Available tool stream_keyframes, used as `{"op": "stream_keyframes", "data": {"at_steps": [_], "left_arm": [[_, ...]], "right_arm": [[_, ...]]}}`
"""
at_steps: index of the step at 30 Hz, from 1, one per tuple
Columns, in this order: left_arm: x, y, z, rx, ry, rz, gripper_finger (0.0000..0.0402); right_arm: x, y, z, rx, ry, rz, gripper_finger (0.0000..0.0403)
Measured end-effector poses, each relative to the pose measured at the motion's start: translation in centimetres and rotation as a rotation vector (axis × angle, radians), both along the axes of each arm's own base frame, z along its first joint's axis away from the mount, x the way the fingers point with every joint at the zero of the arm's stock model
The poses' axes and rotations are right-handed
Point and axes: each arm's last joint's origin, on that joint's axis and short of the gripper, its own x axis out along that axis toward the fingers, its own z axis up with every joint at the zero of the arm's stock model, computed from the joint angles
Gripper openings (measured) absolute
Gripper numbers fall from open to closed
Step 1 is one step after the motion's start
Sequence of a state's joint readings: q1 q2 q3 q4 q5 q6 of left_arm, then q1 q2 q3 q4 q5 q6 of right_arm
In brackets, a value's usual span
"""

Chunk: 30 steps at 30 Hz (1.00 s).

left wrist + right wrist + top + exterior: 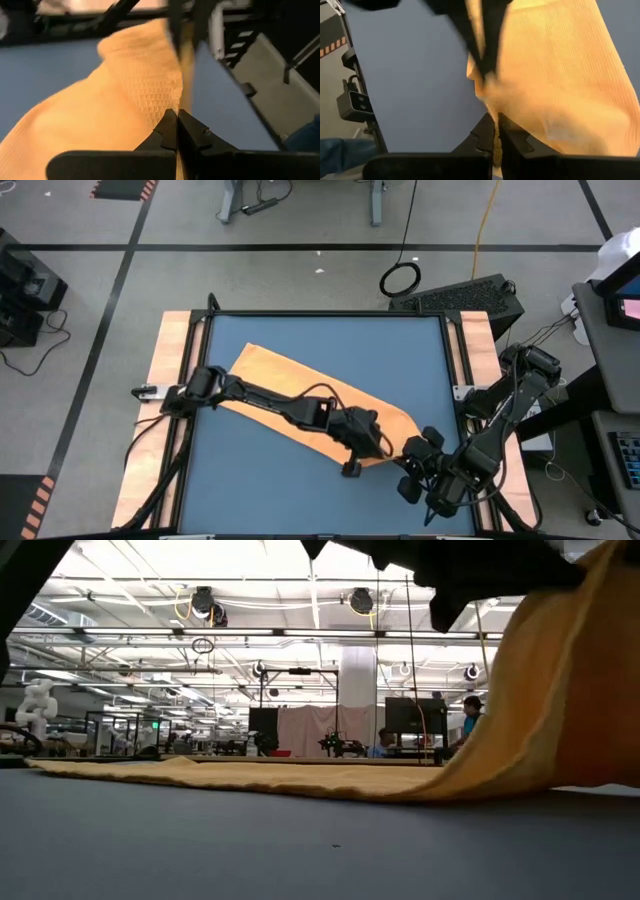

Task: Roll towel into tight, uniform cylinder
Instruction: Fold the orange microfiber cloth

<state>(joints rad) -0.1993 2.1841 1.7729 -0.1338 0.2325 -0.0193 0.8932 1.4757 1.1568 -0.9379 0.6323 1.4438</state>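
Here, towel (290,385) on blue table (420,350), both grippers' jaws pinching its lifted near end.

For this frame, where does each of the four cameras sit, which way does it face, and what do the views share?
High view: overhead, straight down; both arms, the towel on the blue table.
Low view: tabletop level, facing the room; towel edge lifted at right, dark arm parts above.
Left wrist view: past the left hand, shut on the towel.
Right wrist view: past the right hand, shut on the towel.
Shared: both wrist views show the same towel end, pinched from opposite sides.
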Motion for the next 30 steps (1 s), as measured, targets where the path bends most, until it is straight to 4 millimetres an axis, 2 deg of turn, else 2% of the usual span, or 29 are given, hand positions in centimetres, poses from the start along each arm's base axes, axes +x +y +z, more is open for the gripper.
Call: {"op": "stream_keyframes", "data": {"at_steps": [5, 10, 21, 25, 30], "left_arm": [[-0.1, -0.9, -0.7, -0.001, 0.023, -0.014, 0.0], [-0.1, -0.9, -1.0, 0.002, 0.033, -0.009, 0.0], [0.2, 0.1, -0.9, -0.003, 0.035, 0.037, 0.0], [0.2, 0.2, -0.9, -0.003, 0.036, 0.038, 0.0], [0.2, 0.2, -0.9, -0.008, 0.038, 0.042, 0.0]], "right_arm": [[0.0, -0.1, 0.0, -0.006, 0.005, 0.004, 0.0004], [0.0, -0.1, 0.0, -0.014, 0.01, 0.012, 0.0004], [0.0, -0.1, 0.0, -0.04, 0.009, 0.034, 0.0006], [0.1, -0.2, 0.1, -0.073, -0.014, 0.036, 0.0028], [0.1, -0.3, 0.0, -0.094, -0.007, 0.039, 0.0083]]}}
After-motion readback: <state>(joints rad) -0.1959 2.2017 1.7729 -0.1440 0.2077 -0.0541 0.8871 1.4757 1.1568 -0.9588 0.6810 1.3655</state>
